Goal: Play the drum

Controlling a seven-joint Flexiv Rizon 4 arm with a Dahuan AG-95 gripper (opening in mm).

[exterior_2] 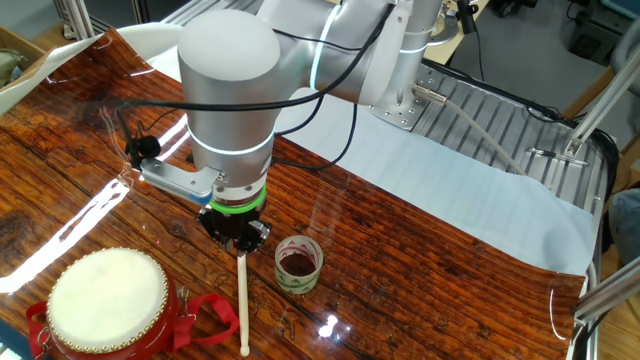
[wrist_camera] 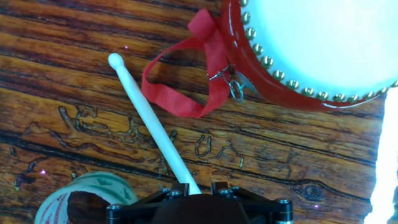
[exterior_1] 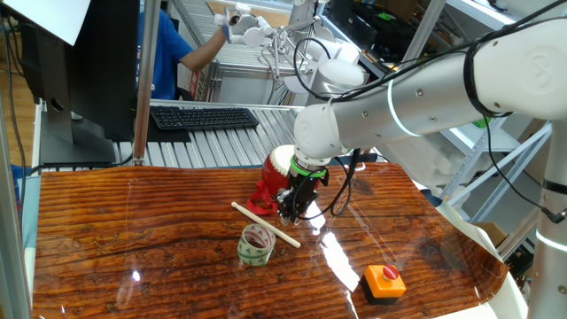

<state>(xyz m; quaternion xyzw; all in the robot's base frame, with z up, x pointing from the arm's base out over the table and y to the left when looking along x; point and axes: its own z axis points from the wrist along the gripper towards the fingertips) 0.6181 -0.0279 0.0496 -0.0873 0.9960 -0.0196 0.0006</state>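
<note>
The wooden table [exterior_2: 420, 250] is seen to carry the drum [exterior_2: 105, 300], at 8 o'clock from the gripper [exterior_2: 237, 237] in the other fixed view. A white drumstick [wrist_camera: 149, 127] lies just beside the green-rimmed tape roll [exterior_2: 298, 263]. The fingers do not pinch the stick's near end.

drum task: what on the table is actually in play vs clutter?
In play:
- drum, cream skin, red body
- drumstick, butt end under the gripper, tip lying on the wood beside the red ribbon

Clutter:
- tape roll, beside the stick
- orange push button, near the table edge
</note>
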